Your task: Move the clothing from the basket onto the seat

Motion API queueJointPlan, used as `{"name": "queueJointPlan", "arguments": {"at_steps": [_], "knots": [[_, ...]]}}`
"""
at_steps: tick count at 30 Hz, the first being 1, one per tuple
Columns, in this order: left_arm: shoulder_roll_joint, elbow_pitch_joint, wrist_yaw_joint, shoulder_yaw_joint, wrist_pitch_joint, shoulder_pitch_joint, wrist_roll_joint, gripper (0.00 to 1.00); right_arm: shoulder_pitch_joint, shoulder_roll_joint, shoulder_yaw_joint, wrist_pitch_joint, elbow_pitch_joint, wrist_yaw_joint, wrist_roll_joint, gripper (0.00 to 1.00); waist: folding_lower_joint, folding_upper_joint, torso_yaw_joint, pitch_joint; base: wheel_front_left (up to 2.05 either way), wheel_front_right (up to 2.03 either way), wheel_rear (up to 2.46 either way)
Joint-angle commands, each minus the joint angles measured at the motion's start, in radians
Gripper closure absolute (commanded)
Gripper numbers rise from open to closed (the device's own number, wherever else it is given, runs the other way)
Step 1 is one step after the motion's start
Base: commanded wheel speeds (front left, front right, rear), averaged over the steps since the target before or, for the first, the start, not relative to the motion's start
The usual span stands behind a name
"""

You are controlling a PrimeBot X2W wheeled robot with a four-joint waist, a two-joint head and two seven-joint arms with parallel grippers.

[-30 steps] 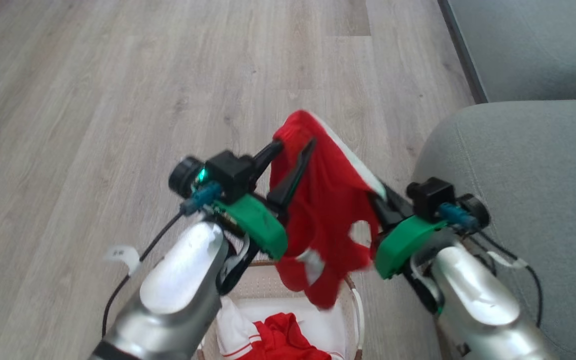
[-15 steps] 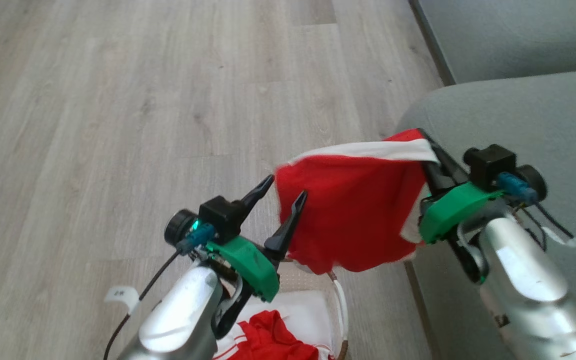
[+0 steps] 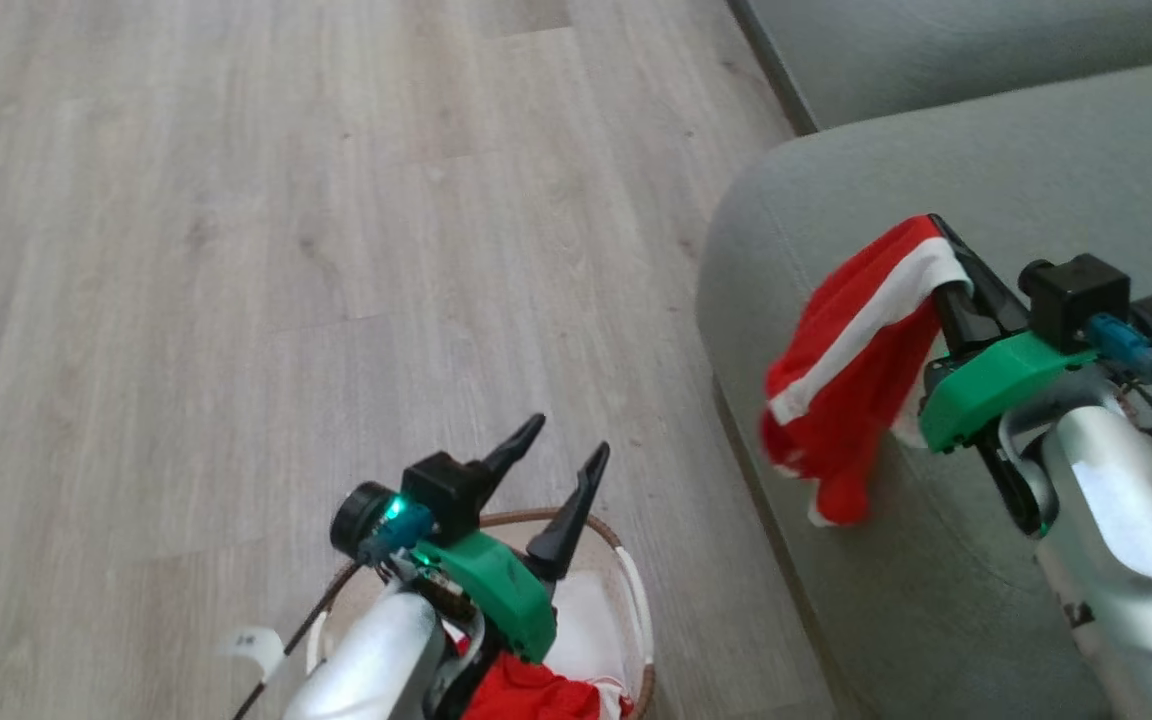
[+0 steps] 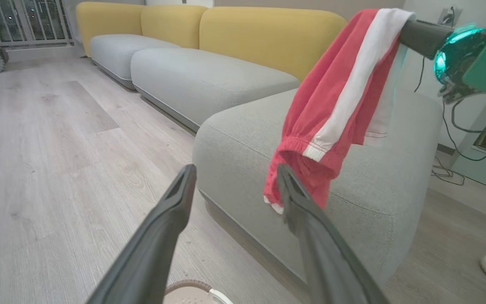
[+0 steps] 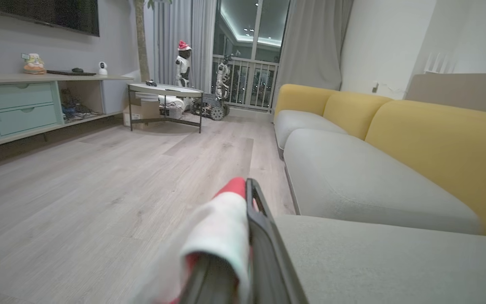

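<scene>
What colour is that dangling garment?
Red soft fabric garment with a broad white stripe; the left wrist view shows it best.

left pincer (image 3: 570, 436) spread wide and empty, right pincer (image 3: 944, 232) clamped shut

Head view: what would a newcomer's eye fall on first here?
A red garment with a white stripe hangs from the shut fingers of the right gripper, over the edge of the grey seat. Lower left, the open left gripper hovers above the basket, where more red clothing lies.
</scene>
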Motion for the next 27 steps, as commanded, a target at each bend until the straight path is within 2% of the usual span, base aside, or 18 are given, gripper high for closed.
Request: {"name": "queueJointPlan", "arguments": {"at_steps": [1, 14, 21, 27], "knots": [[0.004, -0.038, -0.002, 0.023, -0.010, -0.029, 0.005, 0.00, -0.057, -0.016, 0.009, -0.006, -0.040, 0.000, -0.002, 1.00, 0.0000, 0.0000, -0.033, 0.007, 0.00, 0.00, 0.00], [0.003, -0.069, 0.001, -0.037, -0.010, -0.047, 0.000, 0.00, -0.096, -0.035, 0.066, 0.016, -0.062, 0.000, 0.024, 1.00, 0.0000, 0.0000, -0.146, 0.053, 0.00, 0.00, 0.00], [0.003, -0.093, 0.010, -0.040, -0.010, -0.067, 0.009, 0.00, -0.134, -0.045, 0.107, 0.034, -0.038, 0.000, 0.050, 1.00, 0.0000, 0.0000, -0.154, 0.092, 0.00, 0.00, 0.00], [0.003, -0.096, 0.013, -0.030, -0.010, -0.094, 0.025, 0.00, -0.258, -0.080, 0.140, 0.053, 0.002, 0.000, 0.091, 1.00, 0.0000, 0.0000, -0.130, 0.162, 0.00, 0.00, 0.00]]}}
